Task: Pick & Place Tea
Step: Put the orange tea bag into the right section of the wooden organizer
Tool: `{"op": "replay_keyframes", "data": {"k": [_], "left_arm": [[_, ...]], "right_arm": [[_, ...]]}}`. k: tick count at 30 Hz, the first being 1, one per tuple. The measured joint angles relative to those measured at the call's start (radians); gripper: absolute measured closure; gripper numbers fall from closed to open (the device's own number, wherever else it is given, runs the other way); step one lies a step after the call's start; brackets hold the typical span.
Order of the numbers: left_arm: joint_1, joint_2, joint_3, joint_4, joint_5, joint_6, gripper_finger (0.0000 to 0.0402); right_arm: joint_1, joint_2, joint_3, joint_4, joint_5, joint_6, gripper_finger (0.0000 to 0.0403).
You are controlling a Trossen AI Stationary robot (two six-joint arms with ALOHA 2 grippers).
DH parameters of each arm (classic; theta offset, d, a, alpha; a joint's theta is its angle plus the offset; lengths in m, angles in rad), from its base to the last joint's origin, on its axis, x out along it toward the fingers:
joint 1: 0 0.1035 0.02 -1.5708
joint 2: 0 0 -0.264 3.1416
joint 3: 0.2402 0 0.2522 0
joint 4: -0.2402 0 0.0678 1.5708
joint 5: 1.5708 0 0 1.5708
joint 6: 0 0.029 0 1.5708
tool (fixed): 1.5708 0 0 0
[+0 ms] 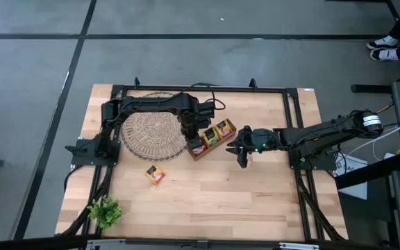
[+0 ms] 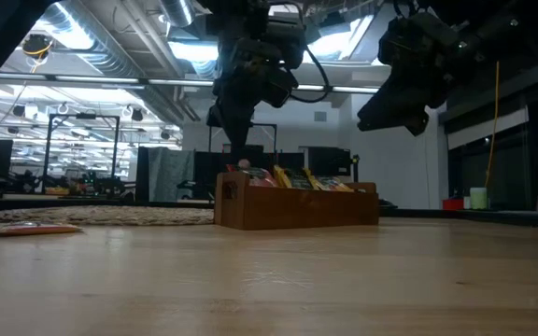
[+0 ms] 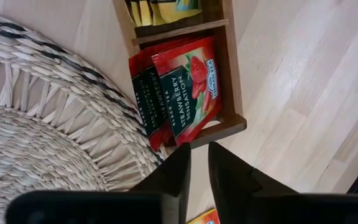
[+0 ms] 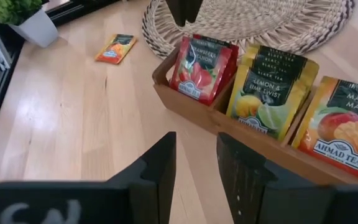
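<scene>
Wooden desk, left hand slightly parted and empty just above red "Strawberry Sensation" sachets, right hand narrowly open facing Ahmad Tea "Lemon & Lime Twist" sachets.

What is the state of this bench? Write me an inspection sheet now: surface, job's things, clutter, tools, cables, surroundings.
Surface: wooden table, mostly bare across its front half.
Job's things: red sachets, lemon sachets and mango sachets stand in the wooden tray, one kind per compartment; one orange sachet lies loose on the table.
Clutter: wicker dish beside the tray; small potted plant at a table corner.
Grippers: left tool above the tray's red end, open, empty; right tool above the table by the tray's other end, open, empty.
Cables: black cable looped at the left arm; white cable at the right arm.
Surroundings: grey floor; a person's shoes.
</scene>
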Motion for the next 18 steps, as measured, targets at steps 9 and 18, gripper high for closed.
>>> {"op": "replay_keyframes", "data": {"k": [9,18], "left_arm": [[-0.023,-0.029,-0.004,-0.005,0.003,0.101,0.0321],[-0.225,-0.118,-0.008,0.057,-0.095,0.123,0.0329]], "right_arm": [[0.000,0.000,0.000,-0.009,-0.001,0.001,0.0286],[0.028,0.000,0.000,0.003,-0.033,0.011,0.0286]]}}
